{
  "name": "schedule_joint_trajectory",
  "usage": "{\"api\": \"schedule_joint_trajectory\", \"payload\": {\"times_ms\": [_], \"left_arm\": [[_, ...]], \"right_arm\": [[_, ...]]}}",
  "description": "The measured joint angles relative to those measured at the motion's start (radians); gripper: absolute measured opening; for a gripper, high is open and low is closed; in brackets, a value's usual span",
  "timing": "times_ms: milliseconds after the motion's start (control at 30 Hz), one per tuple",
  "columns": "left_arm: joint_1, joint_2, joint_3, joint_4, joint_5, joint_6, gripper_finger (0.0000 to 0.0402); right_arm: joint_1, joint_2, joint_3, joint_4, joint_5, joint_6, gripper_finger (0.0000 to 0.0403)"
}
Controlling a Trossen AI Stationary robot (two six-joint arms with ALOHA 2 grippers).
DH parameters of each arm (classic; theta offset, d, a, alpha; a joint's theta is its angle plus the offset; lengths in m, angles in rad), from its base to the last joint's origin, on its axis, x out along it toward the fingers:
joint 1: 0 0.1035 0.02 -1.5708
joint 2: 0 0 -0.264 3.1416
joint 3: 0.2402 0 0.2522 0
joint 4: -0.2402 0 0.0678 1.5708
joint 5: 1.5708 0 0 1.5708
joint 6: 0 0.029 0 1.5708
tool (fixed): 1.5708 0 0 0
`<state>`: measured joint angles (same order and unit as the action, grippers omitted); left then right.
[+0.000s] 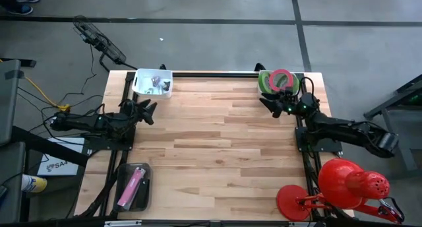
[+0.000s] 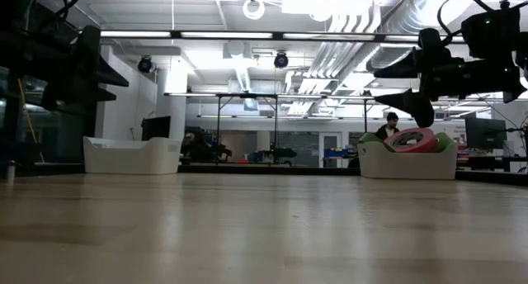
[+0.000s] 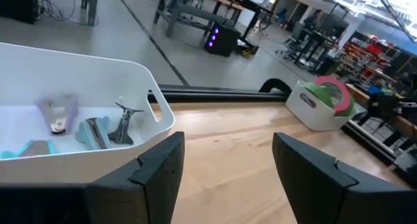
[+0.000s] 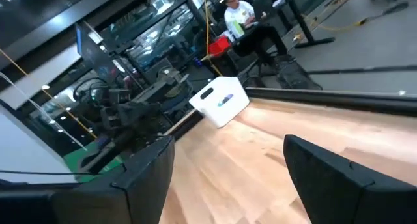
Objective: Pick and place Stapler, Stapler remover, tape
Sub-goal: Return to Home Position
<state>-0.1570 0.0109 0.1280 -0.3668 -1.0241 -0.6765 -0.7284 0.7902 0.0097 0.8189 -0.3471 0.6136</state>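
**Left gripper** (image 3: 228,140): the fingers are spread wide, with bare wooden table (image 1: 217,141) showing between them. Nothing is held. The left white bin (image 3: 153,103) sits just ahead of the fingertips, slightly to one side and clear of them. It holds a purple staple remover (image 3: 58,114), a blue one (image 3: 91,131) and a dark grey one (image 3: 125,123), side by side on the bin floor.

The black bin (image 1: 146,195) lies well to the near side of this gripper, beside the arm's base at the near edge of the table. A pink stapler (image 1: 134,183) lies in it. The other contents of this bin cannot be made out.

**Right gripper** (image 4: 228,142): the fingers are likewise spread wide and hold nothing. In the low view this gripper (image 2: 388,82) hangs above the table with its fingertips pointing across it. The right white bin (image 2: 408,162) stands close beside and below it. This bin holds a pink tape roll (image 1: 283,77) leaning against a green tape roll (image 1: 266,82).

**Surroundings:** a red lamp (image 1: 346,184) stands on the near side of the right arm's base at the table corner. Beyond the table, a person (image 4: 238,14) sits at a desk.
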Motion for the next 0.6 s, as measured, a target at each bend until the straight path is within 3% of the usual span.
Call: {"api": "schedule_joint_trajectory", "payload": {"times_ms": [200,600], "left_arm": [[0.0,0.0,0.0,0.0,0.027,-0.001,0.023],[0.0,0.0,-0.001,0.008,0.19,-0.001,0.023]], "right_arm": [[0.002,0.0,0.0,-0.002,0.0,0.008,0.0279],[0.002,0.0,0.0,-0.007,0.0,-0.04,0.0279]]}}
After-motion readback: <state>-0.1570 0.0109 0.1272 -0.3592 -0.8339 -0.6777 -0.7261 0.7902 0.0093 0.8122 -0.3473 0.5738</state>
